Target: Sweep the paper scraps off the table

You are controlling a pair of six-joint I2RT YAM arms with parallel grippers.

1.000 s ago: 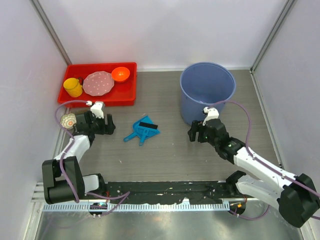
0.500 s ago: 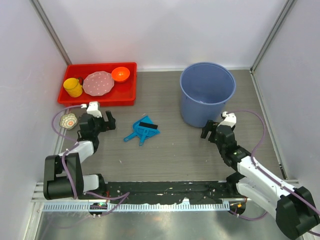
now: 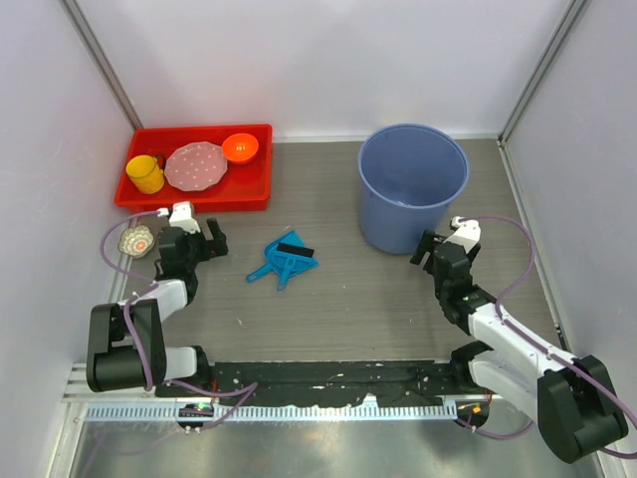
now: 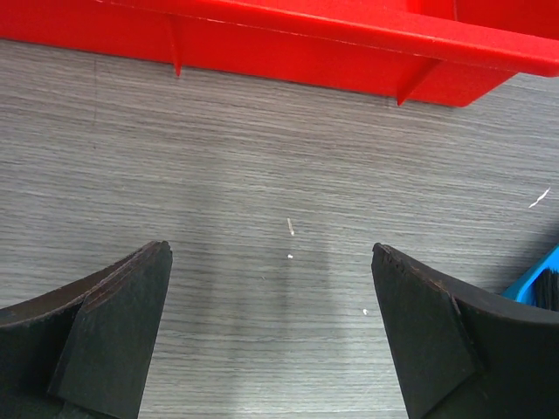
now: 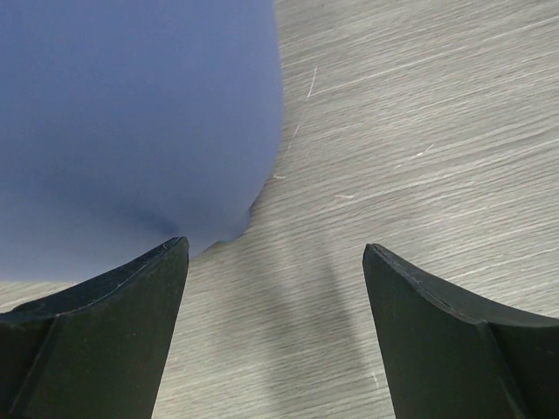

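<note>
No crumpled paper scraps show on the table in the top view. The left wrist view shows only tiny white flecks on the wood grain. My left gripper is open and empty, low over the table just in front of the red tray; its jaws stand wide apart. My right gripper is open and empty beside the blue bucket's front right, with bare table between its jaws. The blue hand brush and dustpan lie between the arms, and their edge shows in the left wrist view.
A blue bucket stands at the back right and fills the upper left of the right wrist view. A red tray with a yellow cup, pink plate and orange bowl sits at the back left. A small patterned dish lies by the left wall.
My right arm has drawn back and to the right, from the bucket's front left to its front right. My left gripper has pulled back slightly. Both stay open.
</note>
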